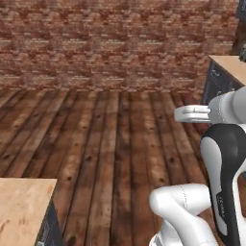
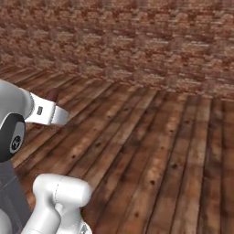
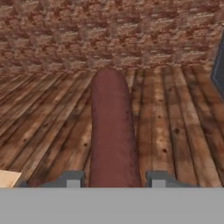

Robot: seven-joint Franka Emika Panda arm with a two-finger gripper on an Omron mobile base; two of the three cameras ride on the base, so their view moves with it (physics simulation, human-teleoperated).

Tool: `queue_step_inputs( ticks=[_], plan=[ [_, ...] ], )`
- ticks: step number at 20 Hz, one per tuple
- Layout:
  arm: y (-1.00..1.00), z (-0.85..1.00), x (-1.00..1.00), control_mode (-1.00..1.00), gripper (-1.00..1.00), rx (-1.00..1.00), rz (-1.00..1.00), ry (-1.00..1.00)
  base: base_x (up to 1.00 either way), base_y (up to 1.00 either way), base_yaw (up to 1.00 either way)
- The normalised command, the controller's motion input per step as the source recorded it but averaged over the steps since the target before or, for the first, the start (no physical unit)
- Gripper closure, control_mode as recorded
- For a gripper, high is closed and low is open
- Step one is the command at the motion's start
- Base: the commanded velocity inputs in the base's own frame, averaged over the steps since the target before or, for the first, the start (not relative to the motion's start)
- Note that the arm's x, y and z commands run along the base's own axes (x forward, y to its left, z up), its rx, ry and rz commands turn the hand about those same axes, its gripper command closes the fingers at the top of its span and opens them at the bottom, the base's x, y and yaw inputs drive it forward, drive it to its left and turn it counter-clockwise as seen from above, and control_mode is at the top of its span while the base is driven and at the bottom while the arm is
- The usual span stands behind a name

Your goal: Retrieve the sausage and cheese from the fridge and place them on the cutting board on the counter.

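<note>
The hand (image 3: 113, 179) is clamped on the sausage (image 3: 111, 131), which sticks out between its 2 fingers (image 3: 72, 178) over the wood floor (image 1: 105, 144). The near end of the sausage is hidden. A counter (image 1: 21, 206) corner shows near left, cut off.

The left base view looks forward and down from behind the arm (image 1: 226, 158), which fills its lower right, over a plank floor (image 1: 110, 144) to a brick wall (image 1: 110, 43), with a counter (image 1: 21, 206) corner at lower left and another (image 1: 230, 65) at the right edge. The right base view faces the same floor (image 2: 151, 151) and wall (image 2: 137, 41) from the other side, the arm (image 2: 18, 123) at its lower left. The hand view sits low and looks along the gripper (image 3: 114, 179) at the floor (image 3: 175, 131) and wall (image 3: 109, 30), very near the sausage (image 3: 111, 131) between its fingertips.
</note>
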Motion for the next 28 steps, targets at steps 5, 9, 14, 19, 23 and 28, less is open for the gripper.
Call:
queue_step_inputs(
  ticks=[5,9,14,19,23,28],
  plan=[
    [0.0,0.0,0.0,1.0,1.0,0.0,0.0,0.0,1.0,0.0,0.48],
    [0.0,0.0,0.0,1.0,1.0,0.0,0.0,0.0,1.0,0.0,0.52],
    [0.0,0.0,0.0,1.0,1.0,0.0,0.0,0.0,1.0,0.0,0.56],
    [0.0,0.0,0.0,1.0,1.0,0.0,0.0,0.0,1.0,0.0,0.65],
    [0.0,0.0,0.0,1.0,1.0,0.0,0.0,0.0,1.0,0.0,0.76],
    [0.0,0.0,0.0,1.0,1.0,0.0,0.0,0.0,1.0,-0.02,0.78]
  ],
)
